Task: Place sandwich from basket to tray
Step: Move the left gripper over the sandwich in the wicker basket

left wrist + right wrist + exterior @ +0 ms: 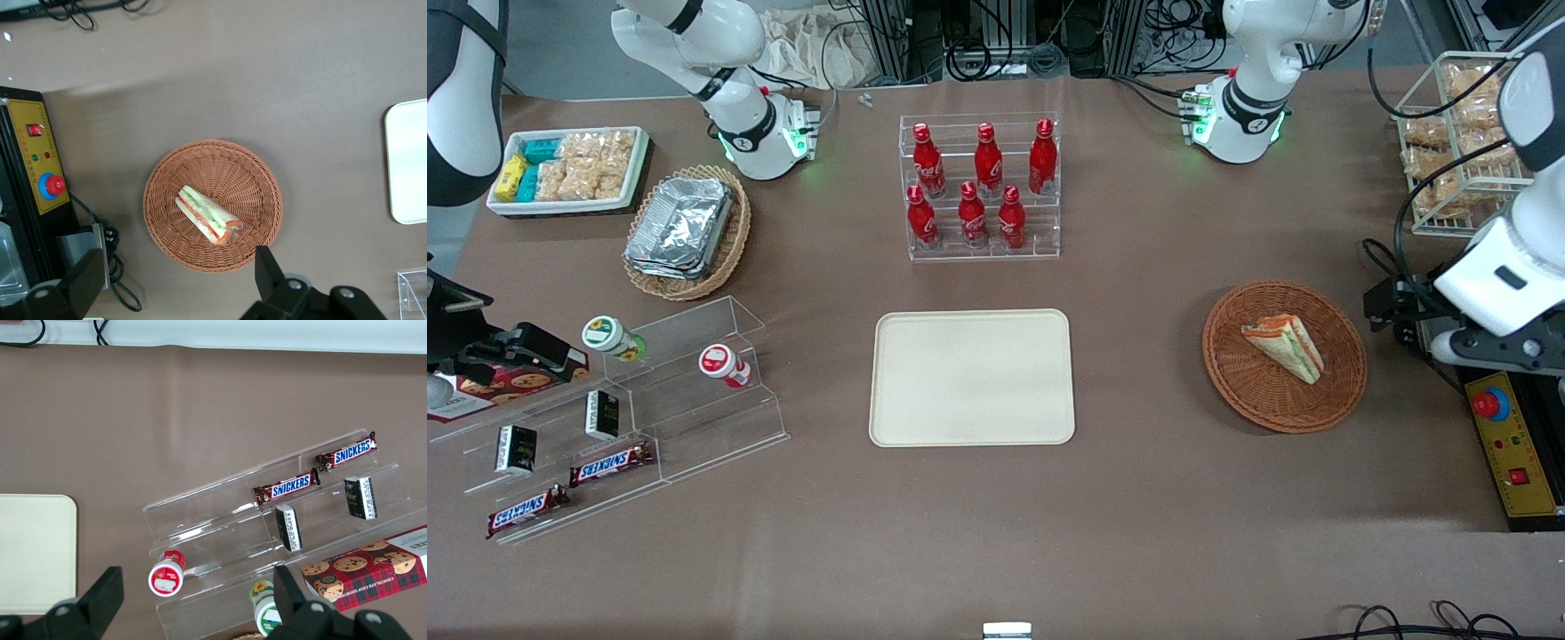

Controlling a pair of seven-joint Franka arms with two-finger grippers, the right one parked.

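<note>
The gripper [177,283] hangs high with its fingers [268,270] spread wide, nothing between them. The sandwich [207,215] lies on its side in the wicker basket [253,175], just off the gripper's centre. Best bet: centre over the wedge, straddle its long sides, descend straight. The tray [971,377] waits bare.

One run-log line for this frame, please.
stage: approach | gripper: open, above table beside basket | sandwich: in basket | tray: bare
</note>
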